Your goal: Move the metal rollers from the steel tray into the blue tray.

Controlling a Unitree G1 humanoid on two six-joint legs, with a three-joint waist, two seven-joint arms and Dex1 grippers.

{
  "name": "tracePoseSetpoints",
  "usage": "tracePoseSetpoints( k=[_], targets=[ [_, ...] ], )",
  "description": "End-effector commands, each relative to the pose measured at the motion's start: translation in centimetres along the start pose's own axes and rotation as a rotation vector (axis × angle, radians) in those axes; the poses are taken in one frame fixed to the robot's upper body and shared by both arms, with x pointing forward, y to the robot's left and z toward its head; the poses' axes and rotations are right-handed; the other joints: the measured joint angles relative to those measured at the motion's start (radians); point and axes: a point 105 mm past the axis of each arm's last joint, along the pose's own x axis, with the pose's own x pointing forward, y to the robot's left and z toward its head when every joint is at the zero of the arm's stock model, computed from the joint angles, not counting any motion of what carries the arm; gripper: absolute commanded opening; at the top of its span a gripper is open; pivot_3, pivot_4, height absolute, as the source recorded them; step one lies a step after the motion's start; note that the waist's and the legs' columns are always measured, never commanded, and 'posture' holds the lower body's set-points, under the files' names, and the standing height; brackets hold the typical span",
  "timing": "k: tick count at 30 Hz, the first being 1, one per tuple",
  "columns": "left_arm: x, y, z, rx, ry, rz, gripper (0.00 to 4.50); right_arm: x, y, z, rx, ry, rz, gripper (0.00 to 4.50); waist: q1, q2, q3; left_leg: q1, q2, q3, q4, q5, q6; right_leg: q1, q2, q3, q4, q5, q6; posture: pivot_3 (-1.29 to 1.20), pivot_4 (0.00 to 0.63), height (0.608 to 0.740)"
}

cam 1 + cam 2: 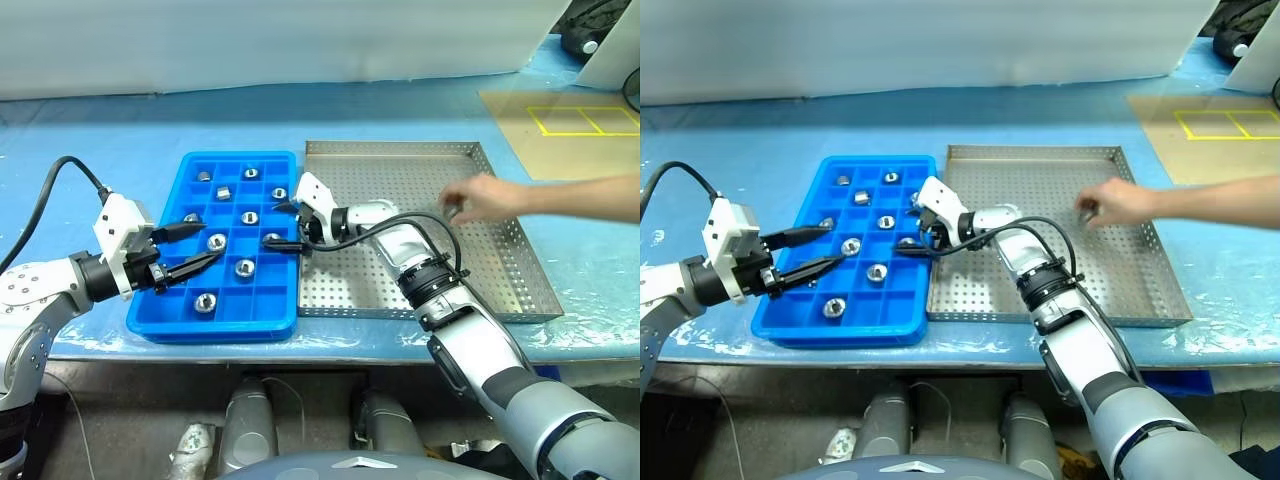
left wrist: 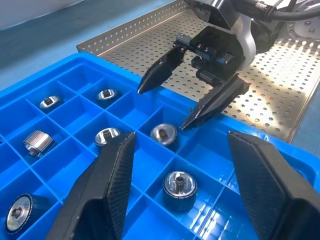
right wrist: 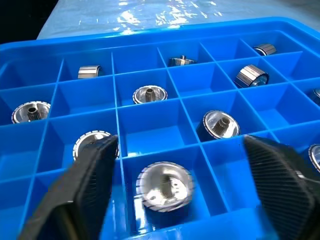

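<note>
The blue tray (image 1: pixel 285 160) lies left of the steel tray (image 1: pixel 480 270). Several metal rollers (image 1: pixel 245 267) sit one to a compartment in the blue tray. My right gripper (image 1: pixel 284 226) reaches leftward over the blue tray's right-hand column and is open. One roller (image 3: pixel 166 186) rests in the compartment directly beneath it, free of both fingers (image 3: pixel 90 180). My left gripper (image 1: pixel 200 246) hovers over the blue tray's left side, pointing right, open with nothing between its fingers (image 2: pixel 107 190).
A person's hand (image 1: pixel 485 197) reaches from the right over the far part of the steel tray. Both trays rest on a blue-covered table (image 1: pixel 120 140). A tan mat with yellow lines (image 1: pixel 575 125) lies at the far right.
</note>
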Motion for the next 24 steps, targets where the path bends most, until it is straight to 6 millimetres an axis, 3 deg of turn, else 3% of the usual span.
tracePoseSetpoints(
  k=[1,9,17,24],
  targets=[
    [0.0,0.3,0.9,0.033,-0.025,0.001,3.09,-0.5,-0.6,1.8,-0.040,-0.051,-0.027,4.49,0.000,0.000,0.000,0.000,0.000,0.000,0.000,0.000,0.000,0.000,0.000,0.000,0.000,0.000,0.000,0.16,0.150,0.740],
    [0.9,0.6,1.1,0.040,-0.037,-0.026,3.09,-1.9,-1.3,3.6,-0.051,-0.098,-0.055,4.49,0.000,0.000,0.000,0.000,0.000,0.000,0.000,0.000,0.000,0.000,0.000,0.000,0.001,0.000,0.000,0.13,0.150,0.740],
    [3.0,0.5,1.3,0.043,-0.068,-0.098,3.09,-5.6,-3.5,3.1,-0.043,-0.074,-0.184,4.49,-0.004,0.000,0.000,0.000,0.000,0.000,0.001,0.002,-0.004,0.000,0.000,0.001,0.001,0.000,0.000,0.01,0.150,0.740],
    [6.2,0.4,1.7,0.042,-0.111,-0.211,3.09,-13.1,-5.7,0.7,-0.002,0.017,-0.417,4.49,-0.017,-0.001,0.000,0.000,-0.002,0.000,0.003,0.003,-0.005,0.003,0.000,0.001,0.001,0.000,0.000,-0.12,0.150,0.740]
  ],
)
